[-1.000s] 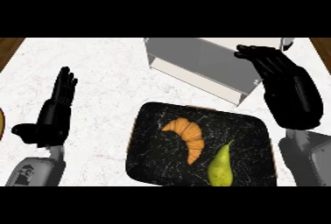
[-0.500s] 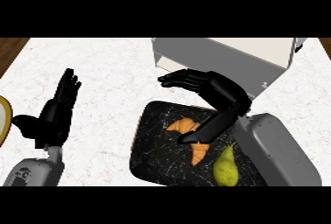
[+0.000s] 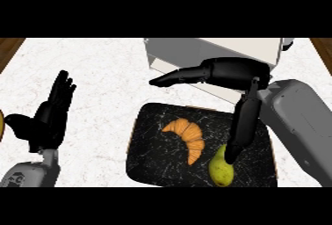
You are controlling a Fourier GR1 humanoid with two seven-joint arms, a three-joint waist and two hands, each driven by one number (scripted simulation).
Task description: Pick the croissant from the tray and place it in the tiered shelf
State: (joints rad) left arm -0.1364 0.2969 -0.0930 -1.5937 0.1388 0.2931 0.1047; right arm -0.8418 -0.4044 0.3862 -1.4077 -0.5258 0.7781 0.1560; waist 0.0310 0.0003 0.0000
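An orange croissant (image 3: 186, 139) lies on the black tray (image 3: 152, 149), left of centre. My right hand (image 3: 227, 74) hovers above the tray's far edge, open, fingers stretched left and the thumb hanging down toward the tray's right side. It touches nothing. The white tiered shelf (image 3: 214, 49) stands just behind the tray, partly covered by that hand. My left hand (image 3: 47, 117) rests open at the left, fingers up.
A green-yellow pear (image 3: 221, 171) lies on the tray's near right, right of the croissant, its top under my right thumb. A yellow object shows at the far left edge. Wooden counter edges run along both upper corners.
My right hand has swung from beside the shelf leftward and over the tray's far side, its fingers spreading out. The croissant, pear and left hand have stayed put.
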